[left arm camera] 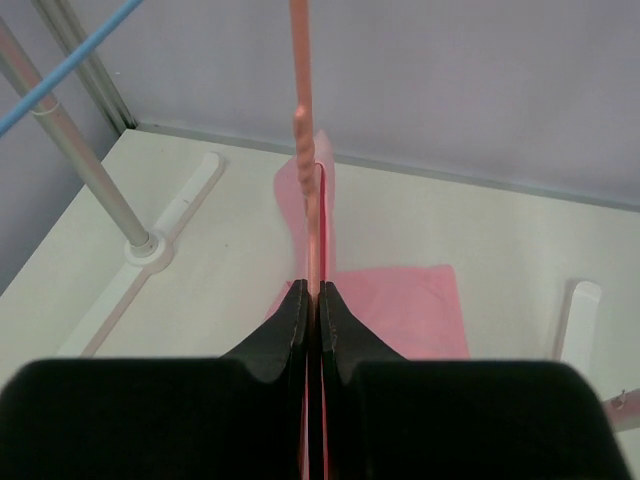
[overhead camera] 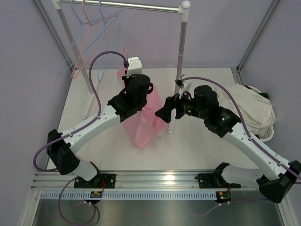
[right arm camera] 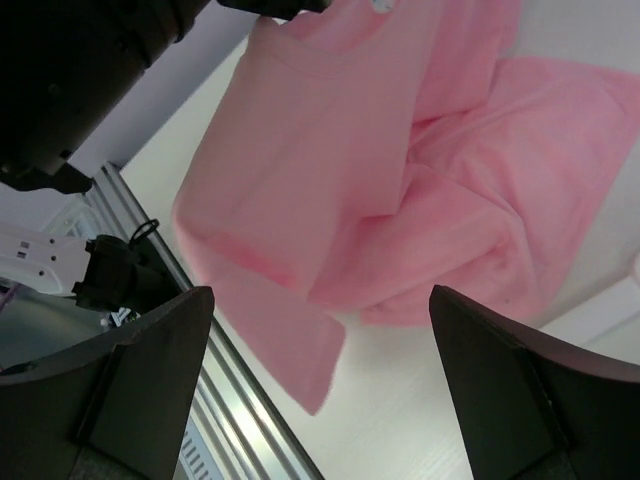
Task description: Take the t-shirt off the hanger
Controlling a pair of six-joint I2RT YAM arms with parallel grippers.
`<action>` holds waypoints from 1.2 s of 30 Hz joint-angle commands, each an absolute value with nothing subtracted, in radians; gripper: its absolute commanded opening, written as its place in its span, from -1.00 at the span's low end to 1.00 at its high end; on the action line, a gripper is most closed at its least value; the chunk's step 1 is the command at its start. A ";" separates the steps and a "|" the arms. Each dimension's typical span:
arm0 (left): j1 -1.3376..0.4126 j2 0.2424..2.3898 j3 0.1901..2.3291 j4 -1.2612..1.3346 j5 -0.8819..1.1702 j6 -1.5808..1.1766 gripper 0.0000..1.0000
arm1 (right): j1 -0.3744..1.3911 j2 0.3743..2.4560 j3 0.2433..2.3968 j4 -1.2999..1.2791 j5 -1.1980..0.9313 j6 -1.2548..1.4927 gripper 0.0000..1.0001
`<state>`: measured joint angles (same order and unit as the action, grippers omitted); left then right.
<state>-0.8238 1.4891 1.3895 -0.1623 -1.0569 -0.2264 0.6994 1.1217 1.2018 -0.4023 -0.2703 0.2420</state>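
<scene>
T-shirt (overhead camera: 146,125), pink: hangs in front of the rack (overhead camera: 181,52), lower part on the table (overhead camera: 197,146), top hidden behind the left arm. Left gripper (left arm camera: 320,300) clamped on the hanger (left arm camera: 303,120), mostly out of sight. Right gripper (overhead camera: 164,112) spread wide, empty, beside the rack.

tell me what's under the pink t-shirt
The pink t-shirt hangs from the hanger clamped in the left gripper, its lower end bunched on the white table. Around it only bare tabletop shows; whatever the folds cover is hidden.
</scene>
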 commanded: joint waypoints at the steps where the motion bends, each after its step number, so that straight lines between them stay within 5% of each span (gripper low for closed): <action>1: -0.822 1.506 1.514 -0.097 -1.141 -0.299 -1.00 | 0.741 1.023 1.128 -0.187 -0.307 0.278 0.98; 14: -0.802 1.594 1.680 -0.267 -1.055 -0.443 -1.00 | 0.851 0.985 0.844 0.254 -0.235 0.238 0.90; 23: -0.802 1.568 1.663 -0.319 -1.035 -0.506 -1.00 | 0.876 1.106 0.856 0.385 -0.156 0.193 0.62; 26: -0.802 1.551 1.641 -0.319 -1.017 -0.531 -1.00 | 0.877 1.143 0.897 0.351 -0.160 0.181 0.32; 27: -0.802 1.552 1.641 -0.319 -1.022 -0.528 -1.00 | 0.877 1.147 0.900 0.342 -0.161 0.184 -0.05; 31: -0.801 1.575 1.663 -0.318 -1.065 -0.508 -1.00 | 0.888 1.125 0.908 0.293 -0.158 0.192 -0.93; 36: -0.767 1.620 1.697 -0.318 -1.065 -0.506 -1.00 | 0.916 1.056 0.873 0.215 -0.118 0.192 -1.00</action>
